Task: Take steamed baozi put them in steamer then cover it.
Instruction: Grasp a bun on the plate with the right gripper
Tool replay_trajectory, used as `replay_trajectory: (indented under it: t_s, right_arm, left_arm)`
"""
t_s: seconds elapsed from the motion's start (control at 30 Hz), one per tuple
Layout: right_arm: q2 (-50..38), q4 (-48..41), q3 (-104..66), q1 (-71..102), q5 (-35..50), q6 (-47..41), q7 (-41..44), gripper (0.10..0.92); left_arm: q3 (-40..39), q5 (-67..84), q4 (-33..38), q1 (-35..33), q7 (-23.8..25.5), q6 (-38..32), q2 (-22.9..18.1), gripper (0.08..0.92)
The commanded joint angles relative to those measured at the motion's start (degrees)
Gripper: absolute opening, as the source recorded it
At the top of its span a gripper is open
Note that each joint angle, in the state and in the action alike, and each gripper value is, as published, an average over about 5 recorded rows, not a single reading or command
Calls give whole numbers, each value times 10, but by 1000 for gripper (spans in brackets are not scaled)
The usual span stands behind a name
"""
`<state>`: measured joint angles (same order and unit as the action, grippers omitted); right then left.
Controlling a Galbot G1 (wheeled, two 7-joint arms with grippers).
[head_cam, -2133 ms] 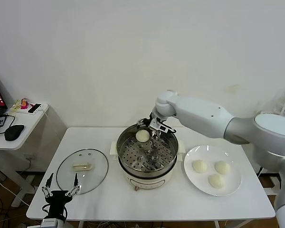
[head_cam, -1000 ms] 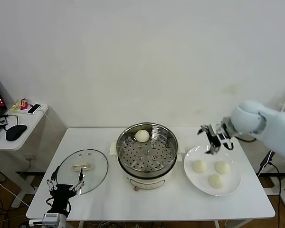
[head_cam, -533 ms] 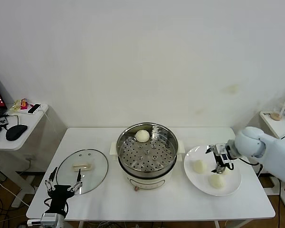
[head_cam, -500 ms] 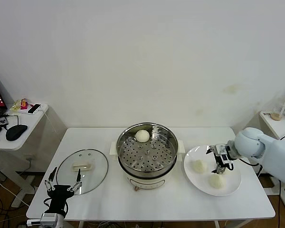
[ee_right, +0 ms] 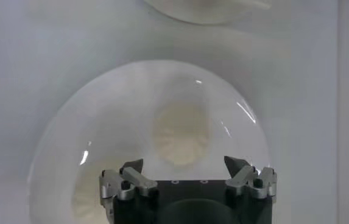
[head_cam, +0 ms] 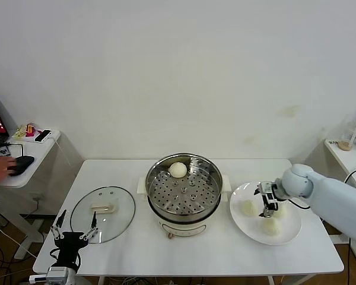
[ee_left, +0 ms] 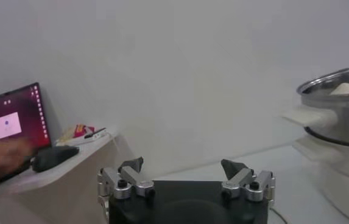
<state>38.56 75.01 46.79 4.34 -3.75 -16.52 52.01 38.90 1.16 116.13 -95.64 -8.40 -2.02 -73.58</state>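
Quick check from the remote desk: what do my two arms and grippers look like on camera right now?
The right arm is smooth glossy white with rounded joints and a thin black cable beside it. The right gripper and left gripper match: black body, silver-grey finger mounts with round screws, dark pointed fingertips. No markings are legible.

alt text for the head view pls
The right gripper hangs with open jaws over baozi on a white plate, beside the steamer holding one baozi. The glass cover lies on the table by the idle left gripper.
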Motion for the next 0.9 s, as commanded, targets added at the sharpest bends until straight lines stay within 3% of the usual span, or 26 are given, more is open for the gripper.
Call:
replay_trajectory:
  t_s: [0.03,0.3,0.63,0.9]
  right_arm:
    - [50,-45,-6,12,-6,2,-1,823]
    - [57,-55,0,8,-18,-4,9,783]
    - [51,-54,-4,9,-23,-5,23,639]
    - [1,-12,10,-47,-4,-3,58,628]
  left_arm:
    - [2,0,0,0,0,0,-1,823]
    - [4,2,-1,0,0,-1,-3,823]
    - [4,2,0,-1,0,-1,-4,823]
    - [4,3,1,-1,-1,-1,-4,823]
